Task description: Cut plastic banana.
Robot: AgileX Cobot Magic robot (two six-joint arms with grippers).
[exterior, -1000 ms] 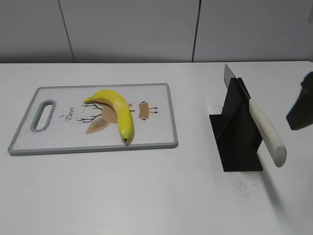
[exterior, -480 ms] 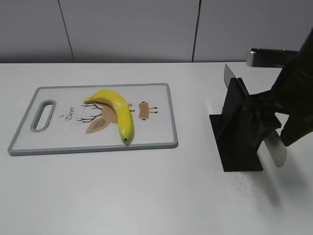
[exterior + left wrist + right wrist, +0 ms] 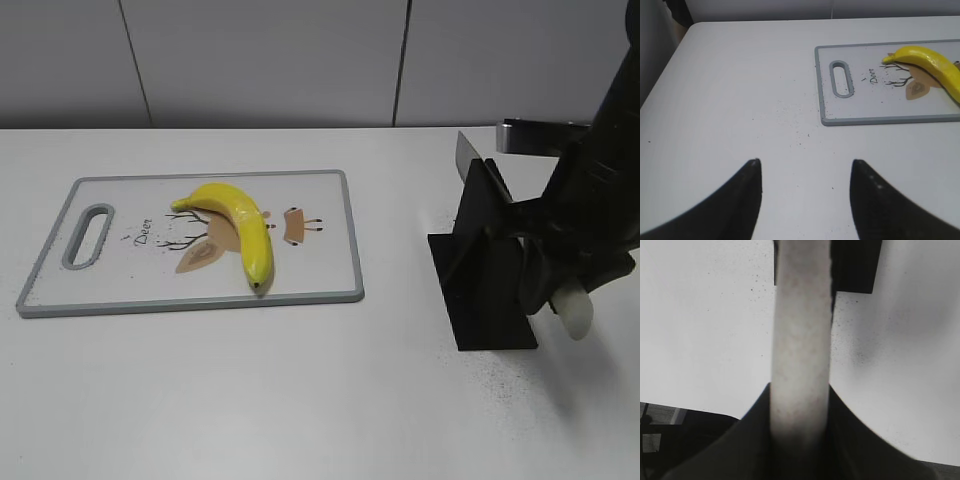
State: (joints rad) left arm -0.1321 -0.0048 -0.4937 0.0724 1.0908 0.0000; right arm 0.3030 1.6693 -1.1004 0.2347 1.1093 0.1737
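Observation:
A yellow plastic banana (image 3: 238, 226) lies on a white cutting board (image 3: 320, 190) with a grey rim at the left of the table; both also show in the left wrist view, banana (image 3: 930, 62), board (image 3: 880, 107). A knife with a cream handle (image 3: 572, 308) rests in a black stand (image 3: 482, 262) at the right. My right gripper (image 3: 555, 285) is around the handle (image 3: 801, 340), its fingers against both sides. My left gripper (image 3: 805, 167) is open and empty over bare table, left of the board.
The white table (image 3: 250, 400) has dark specks near the stand and left of the board. A grey panelled wall runs behind. The table's left edge (image 3: 660, 80) shows in the left wrist view.
My right arm has come in from the right edge and down onto the knife handle. The banana, board and stand have not moved.

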